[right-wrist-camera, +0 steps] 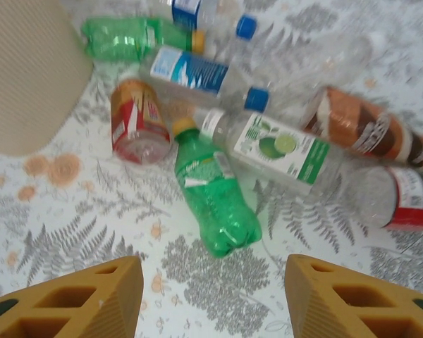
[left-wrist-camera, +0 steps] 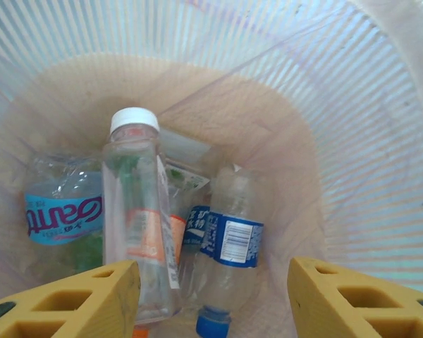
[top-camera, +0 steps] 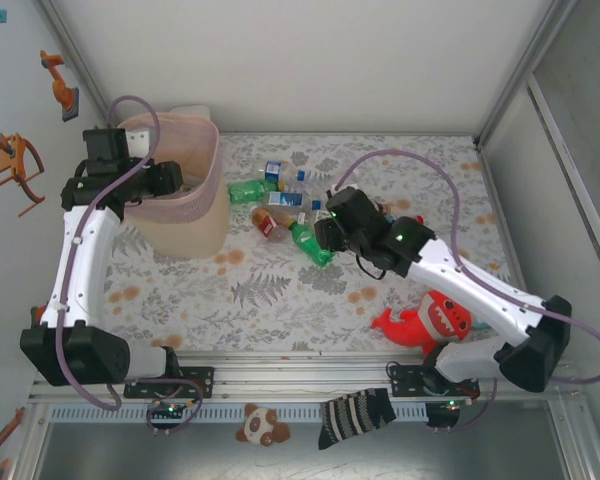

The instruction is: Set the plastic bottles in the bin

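My left gripper [top-camera: 145,180] hangs over the pale-pink bin [top-camera: 185,225], open, with nothing between its yellow fingers [left-wrist-camera: 92,296]. Down inside the bin [left-wrist-camera: 352,127] lie several plastic bottles, among them a clear one with a white cap [left-wrist-camera: 137,211] and one with a dark blue label [left-wrist-camera: 233,239]. My right gripper [top-camera: 325,225] stands open high above the table, short of a green bottle [right-wrist-camera: 215,197]. Around that bottle lie a red-labelled bottle [right-wrist-camera: 137,120], a lime-labelled one [right-wrist-camera: 282,151] and a blue-labelled one [right-wrist-camera: 194,70].
More bottles are scattered behind the green one, towards the back of the floral tablecloth [top-camera: 270,290]. A red plush toy [top-camera: 430,322] lies beside the right arm. A striped sock [top-camera: 355,415] and a small plush [top-camera: 262,425] rest on the front rail.
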Tool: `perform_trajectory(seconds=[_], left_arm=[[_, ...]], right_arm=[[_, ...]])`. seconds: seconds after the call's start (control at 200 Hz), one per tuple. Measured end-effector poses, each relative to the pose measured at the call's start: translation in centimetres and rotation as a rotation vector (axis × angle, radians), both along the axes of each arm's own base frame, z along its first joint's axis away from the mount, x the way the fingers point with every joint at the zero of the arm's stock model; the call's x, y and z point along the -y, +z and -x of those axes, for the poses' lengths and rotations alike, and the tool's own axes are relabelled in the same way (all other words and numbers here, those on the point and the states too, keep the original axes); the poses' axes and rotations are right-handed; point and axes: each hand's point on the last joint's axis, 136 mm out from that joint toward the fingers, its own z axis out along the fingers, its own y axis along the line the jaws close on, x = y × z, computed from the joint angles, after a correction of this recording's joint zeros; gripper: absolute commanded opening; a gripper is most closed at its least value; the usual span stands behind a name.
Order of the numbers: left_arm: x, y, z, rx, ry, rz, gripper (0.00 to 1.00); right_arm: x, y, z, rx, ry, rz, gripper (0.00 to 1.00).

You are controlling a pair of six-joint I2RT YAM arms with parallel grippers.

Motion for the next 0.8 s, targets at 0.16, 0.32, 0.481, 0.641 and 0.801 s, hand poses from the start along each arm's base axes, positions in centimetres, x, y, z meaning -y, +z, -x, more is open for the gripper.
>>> perform_trajectory(seconds=[0.16, 0.32, 0.481, 0.641, 0.801], left_arm=[[0.5, 0.7, 0.5, 0.112, -0.028, 0.021, 0.63], [0.7, 1.0, 1.6, 0.205, -0.041, 0.028, 0.64], [1.0, 1.4, 2.1, 0.28, -0.047, 0.05, 0.64], [1.1, 1.5, 2.2, 0.306, -0.043, 0.078, 0.65], [0.9, 1.6, 2.2, 0.309, -0.033, 0.089, 0.64]], right_arm=[[-0.7, -3.9, -0.5, -0.11, 0.055, 0.075, 0.57], [-1.2, -6.4, -1.8, -0.171, 0.094, 0.133, 0.59], [-1.8, -9.1, -3.3, -0.226, 0.136, 0.192, 0.61], [-3.0, -11.8, -4.7, -0.275, 0.186, 0.255, 0.66], [-3.6, -14.0, -5.6, -0.312, 0.226, 0.305, 0.71]])
